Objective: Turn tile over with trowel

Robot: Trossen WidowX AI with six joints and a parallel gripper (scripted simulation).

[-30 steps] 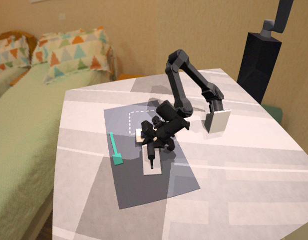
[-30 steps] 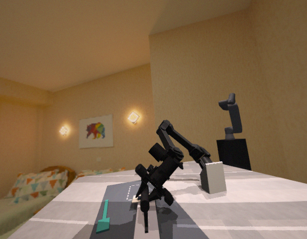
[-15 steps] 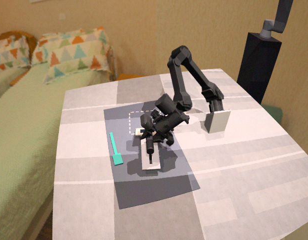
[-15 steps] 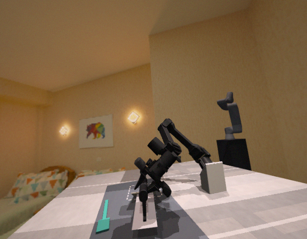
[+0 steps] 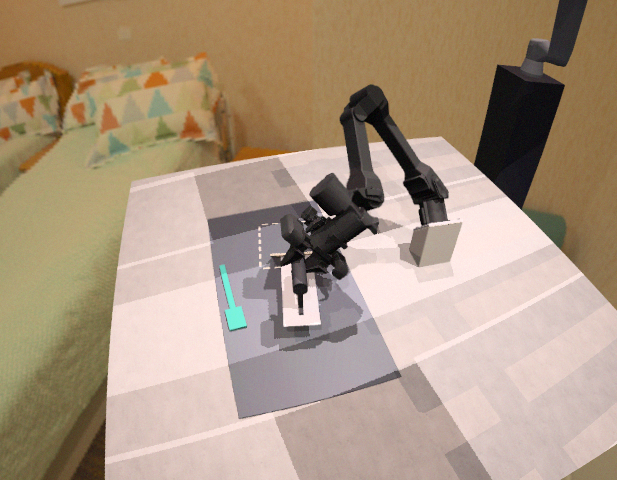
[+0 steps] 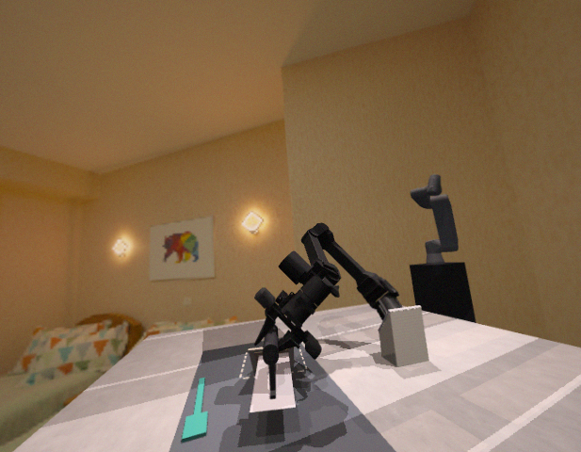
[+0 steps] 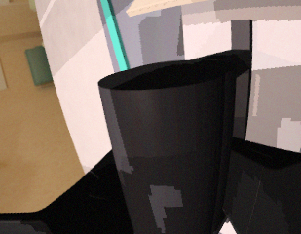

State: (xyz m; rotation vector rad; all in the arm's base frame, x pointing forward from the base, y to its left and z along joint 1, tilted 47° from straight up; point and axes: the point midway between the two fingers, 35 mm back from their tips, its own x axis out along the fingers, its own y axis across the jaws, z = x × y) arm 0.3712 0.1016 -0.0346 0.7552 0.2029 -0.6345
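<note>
one mat [image 5: 298,377] [image 6: 198,369] beneath everything. above it, had the claw [image 5: 296,266] [image 6: 269,355] pinched on, apparently, the white trowel [image 5: 312,310] [image 6: 284,389] [image 7: 204,41], blade pointing away from the dashed outline [image 5: 259,248] [image 6: 242,365]. at the opposite end, beside the claw and near the outline, saw the cream tile [image 5: 276,254] [image 6: 253,349] [image 7: 157,5], seemingly tipped; needed turning outline-ward.

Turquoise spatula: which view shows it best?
Top: the turquoise spatula shows whole from above, handle and blade. Exterior also has all of it, but at a low slant; wrist catches only a strip.
</note>
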